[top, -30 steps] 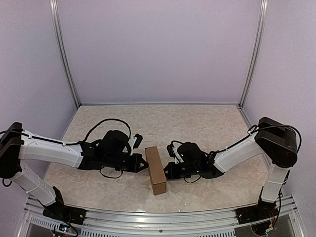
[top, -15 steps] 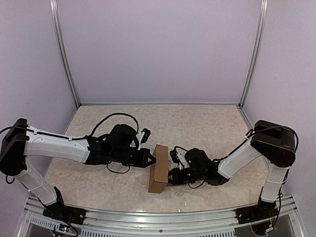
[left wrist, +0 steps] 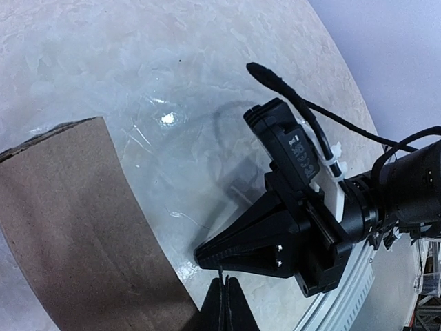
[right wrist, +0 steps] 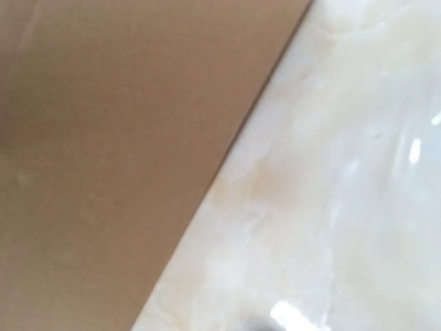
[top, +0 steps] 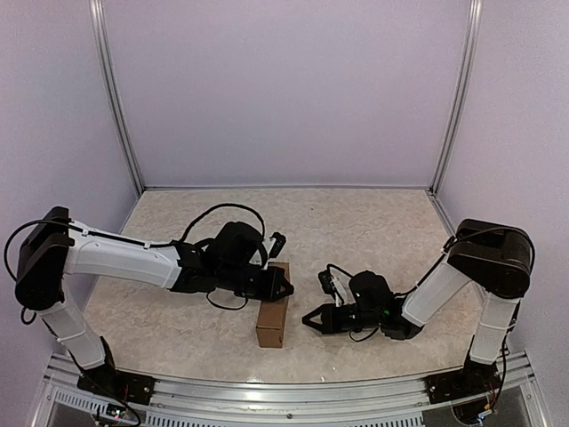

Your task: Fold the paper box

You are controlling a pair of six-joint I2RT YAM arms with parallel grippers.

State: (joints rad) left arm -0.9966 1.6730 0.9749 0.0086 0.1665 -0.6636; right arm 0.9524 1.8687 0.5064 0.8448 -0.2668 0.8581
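Note:
The paper box (top: 270, 318) is a small oblong of plain brown cardboard, lying closed on the table near the middle front. My left gripper (top: 285, 286) is shut and empty, its tip over the box's far end. In the left wrist view its closed tips (left wrist: 225, 293) sit just right of the box (left wrist: 69, 227). My right gripper (top: 307, 320) is shut too, pointing left at the box's right side with a small gap between them; the left wrist view shows it (left wrist: 201, 254) as a closed black wedge. The box (right wrist: 103, 138) fills the upper left of the right wrist view.
The marble-look tabletop (top: 356, 231) is ringed by lilac walls with metal corner posts (top: 117, 107). An aluminium rail (top: 284, 391) runs along the near edge, where both arm bases stand. A black cable loops above the left wrist (top: 227, 213).
The box has swung round and its near end has moved left. My left gripper moved right over its far end. My right gripper pulled back off the box's side.

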